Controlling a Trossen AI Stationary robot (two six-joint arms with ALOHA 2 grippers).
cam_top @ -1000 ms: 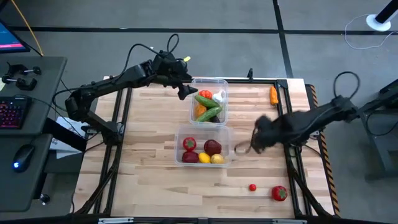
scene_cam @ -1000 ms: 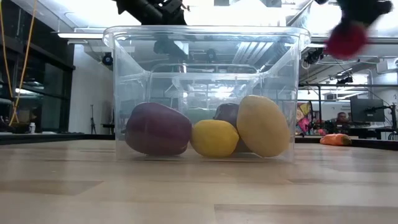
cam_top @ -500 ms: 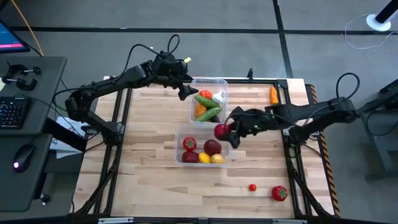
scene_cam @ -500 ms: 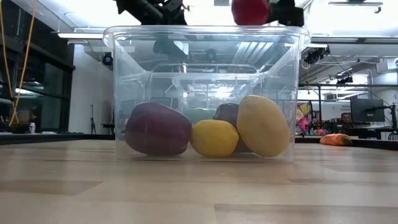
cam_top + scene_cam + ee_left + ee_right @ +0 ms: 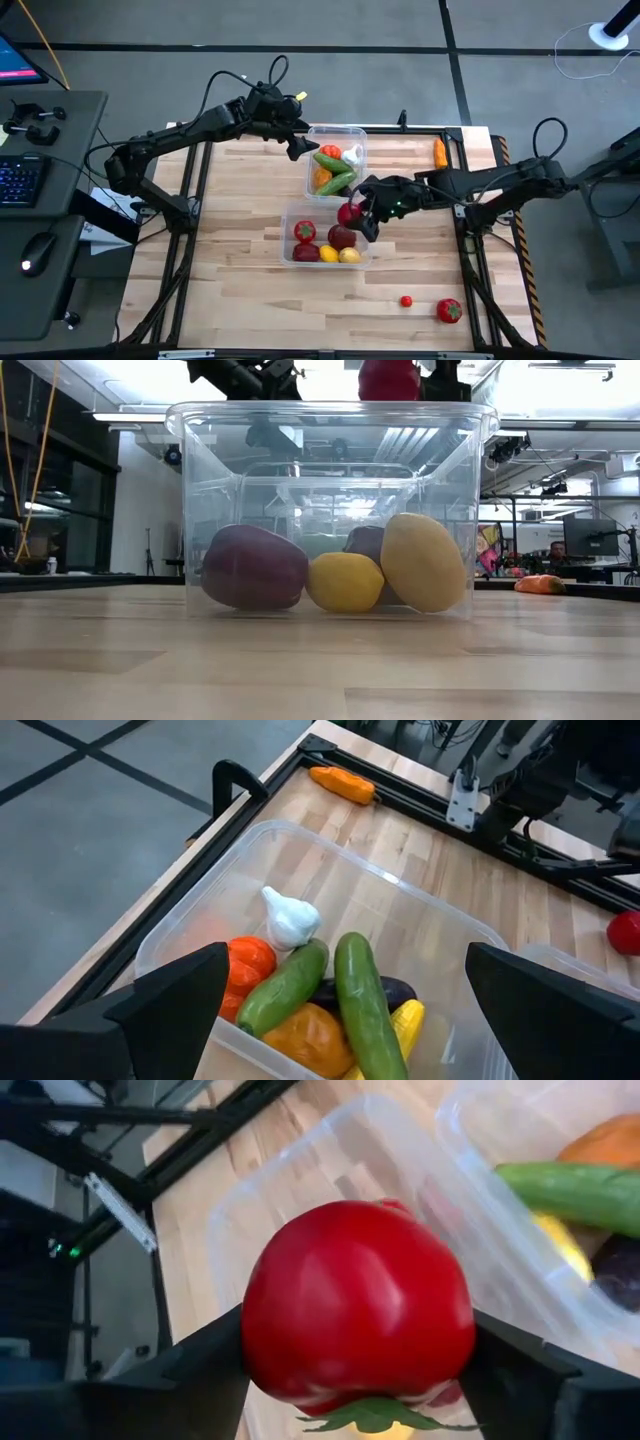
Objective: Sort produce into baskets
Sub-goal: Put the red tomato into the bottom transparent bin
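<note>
Two clear baskets stand mid-table. The far basket holds cucumbers, a garlic, an orange pepper and a tomato. The near basket holds red fruit and lemons; in the low view it fills the front. My right gripper is shut on a red tomato above the near basket's far right part. My left gripper hangs open and empty over the far basket's left rim, and its wrist view looks down on the cucumbers. My right gripper pinches the red tomato between its two fingers, one on each opposite side of its round body. The fingers come from the table's right side. The tomato is lifted clear above the near basket's rim, with its green calyx showing on one side.
An orange carrot lies at the table's far right edge. A small red tomato and a larger red tomato lie near the front right. Bare wood lies to the left of the baskets and in front of them.
My right gripper has carried the red tomato toward the table's left, from the bare wood right of the near basket to above that basket's far right part, and a little higher. It has stayed shut on the tomato.
</note>
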